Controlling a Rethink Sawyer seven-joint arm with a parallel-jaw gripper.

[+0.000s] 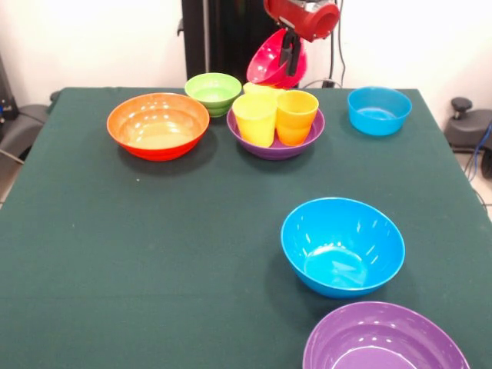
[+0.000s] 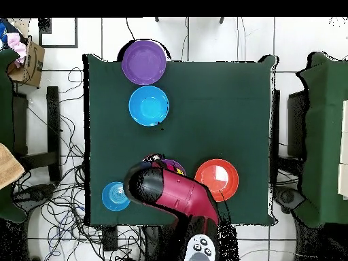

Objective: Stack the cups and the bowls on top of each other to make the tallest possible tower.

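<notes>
My gripper (image 1: 290,57) is shut on the rim of the small red bowl (image 1: 270,63) and holds it tilted in the air, just above and behind a large purple bowl (image 1: 277,146). In that purple bowl stand a yellow cup (image 1: 254,118) and an orange cup (image 1: 296,117), with another yellow cup (image 1: 261,89) partly hidden behind them. The small light green bowl (image 1: 213,92) and the large orange bowl (image 1: 157,125) sit to the left. In the overhead view my arm (image 2: 170,190) hides the gripper, the cups and the green bowl.
A small blue bowl (image 1: 379,110) sits at the far right, and shows in the overhead view (image 2: 115,196). A large blue bowl (image 1: 342,246) and a second large purple bowl (image 1: 384,338) sit near the front edge. The green table (image 1: 154,254) lies open at the front left.
</notes>
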